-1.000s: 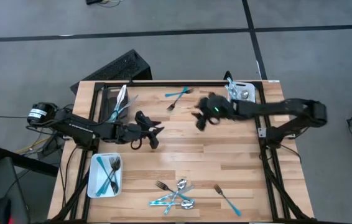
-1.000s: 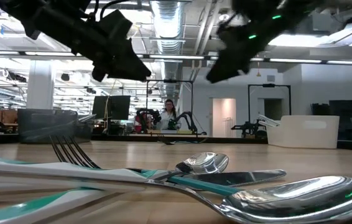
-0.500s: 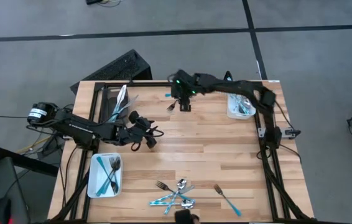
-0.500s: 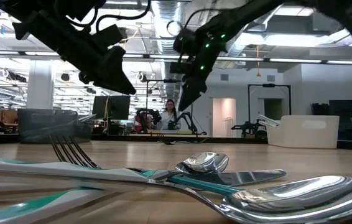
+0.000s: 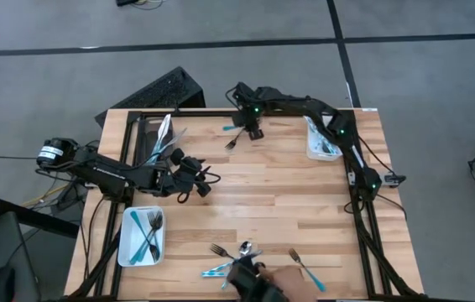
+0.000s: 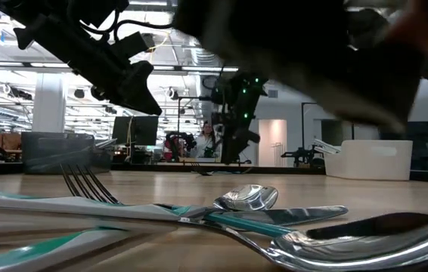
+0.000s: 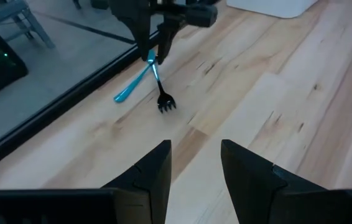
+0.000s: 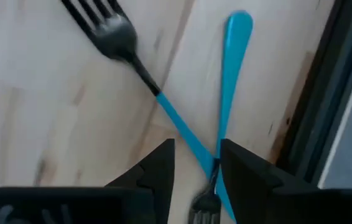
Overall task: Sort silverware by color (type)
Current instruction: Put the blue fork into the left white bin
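Two teal-handled forks [image 5: 237, 134] lie crossed on the wood at the table's far edge. In the right wrist view one fork [image 8: 163, 102] and the other's handle [image 8: 229, 74] cross just ahead of my fingers. My right gripper [image 8: 196, 144] points down over that crossing, open, one finger on either side; I cannot tell whether it touches. Out over the table's left middle, my left gripper [image 5: 206, 183] hangs open with nothing between its fingers [image 7: 157, 168]. More silverware lies piled [image 5: 237, 262] at the near edge.
A person's hand [image 5: 271, 281] reaches over the near-edge pile and blocks much of the low view. A lone teal fork [image 5: 306, 268] lies right of it. A white bin [image 5: 125, 243] with teal forks is near left, a dark bin [image 5: 143, 134] far left, a white bin [image 5: 311, 144] far right.
My right gripper has swung from the table's far middle toward the far edge and leftward, sunk, and turned to point down over the crossed forks. My left gripper has tipped a little downward in place. A person's hand has come in over the near-edge pile.
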